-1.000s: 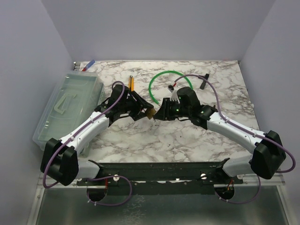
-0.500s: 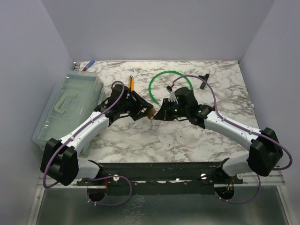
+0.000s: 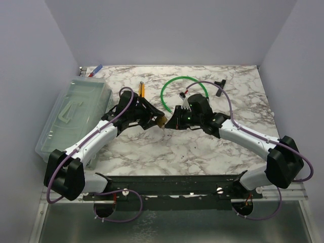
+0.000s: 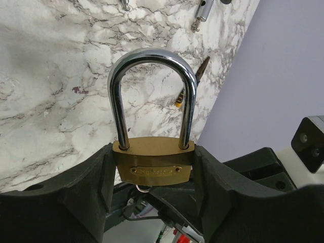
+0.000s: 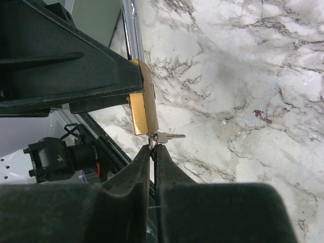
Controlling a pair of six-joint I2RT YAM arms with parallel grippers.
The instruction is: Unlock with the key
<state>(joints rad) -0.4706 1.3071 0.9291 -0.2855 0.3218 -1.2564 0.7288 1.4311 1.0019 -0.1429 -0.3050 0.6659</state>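
Left tool (image 4: 153, 174) clamps small chrome-shackled brass padlock (image 4: 152, 152). Right tool (image 5: 153, 152) pinches tiny silvery metal key (image 5: 161, 135) at padlock's 6 o'clock face.

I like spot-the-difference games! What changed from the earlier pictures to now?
The right gripper, pinching the key, edged a little left toward the padlock, its arm following. The left gripper stayed put, clamped on the padlock.

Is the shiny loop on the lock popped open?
No, both ends of the shiny loop go down into the gold lock.
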